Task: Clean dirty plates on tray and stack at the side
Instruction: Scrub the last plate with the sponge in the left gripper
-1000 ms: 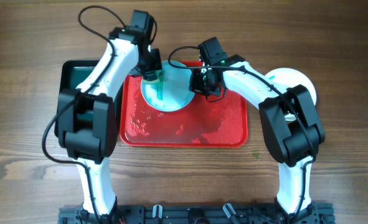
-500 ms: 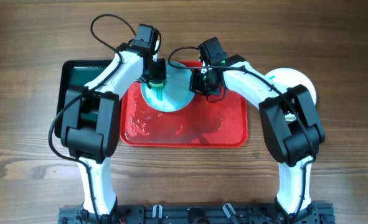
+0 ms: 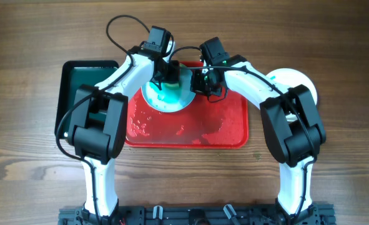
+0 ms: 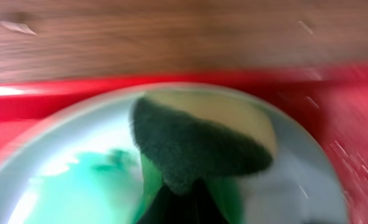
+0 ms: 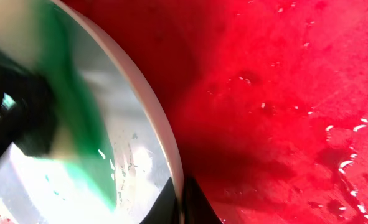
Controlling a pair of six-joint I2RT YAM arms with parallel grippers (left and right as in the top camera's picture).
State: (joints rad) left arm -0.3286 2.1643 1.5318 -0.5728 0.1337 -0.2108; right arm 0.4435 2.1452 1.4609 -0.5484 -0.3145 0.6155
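Observation:
One white plate (image 3: 162, 103) with a teal-green smear lies at the back left of the red tray (image 3: 221, 125). My left gripper (image 3: 165, 80) is shut on a dark green and yellow sponge (image 4: 196, 143), which is pressed on the plate (image 4: 65, 180). My right gripper (image 3: 200, 84) is shut on the plate's right rim (image 5: 147, 93), one finger on each side. In the right wrist view the sponge shows as a green blur (image 5: 71, 112) and wet red tray (image 5: 283, 93) fills the right side. More white plate (image 3: 290, 80) shows off the tray at the right, partly hidden by my right arm.
A dark green rectangular bin (image 3: 84, 87) stands on the wooden table just left of the tray. The tray floor is wet with droplets (image 3: 140, 125) near its front left. Both arms reach over the tray's back half.
My left gripper has moved to the right across the plate with the sponge. The right gripper has held still on the plate's rim.

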